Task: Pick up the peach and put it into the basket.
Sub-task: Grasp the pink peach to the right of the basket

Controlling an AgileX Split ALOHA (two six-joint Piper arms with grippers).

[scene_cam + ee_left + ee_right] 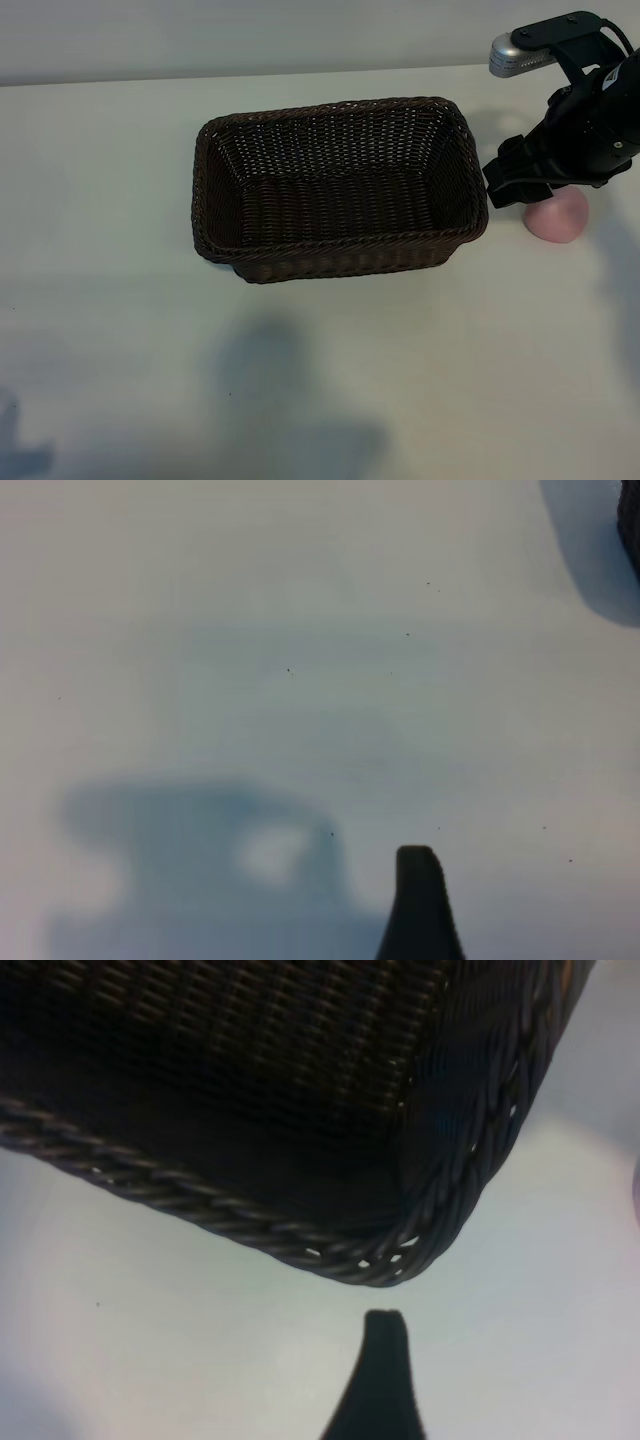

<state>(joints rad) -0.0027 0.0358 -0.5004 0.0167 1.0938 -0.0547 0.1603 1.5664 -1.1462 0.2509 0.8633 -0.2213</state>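
Peach [560, 220] is sitting on the tabletop [100, 300] just right of the empty basket [335, 180], not yet picked. Right end effector [520, 190] is hovering released, partly over it; grasp and drop remaining. Left end effector [420, 900] released, over bare tabletop.

Loads of bare worktop [120, 330] in front of and to the left of the basket [340, 185], nothing in the way there. The basket's inside is open from above and holds nothing, so dropping in from the top is free. The tight spot is the right end: the peach [560, 218] sits on the worktop just beside the basket's wall, and the right gripper [520, 185] hovers well above that narrow gap.
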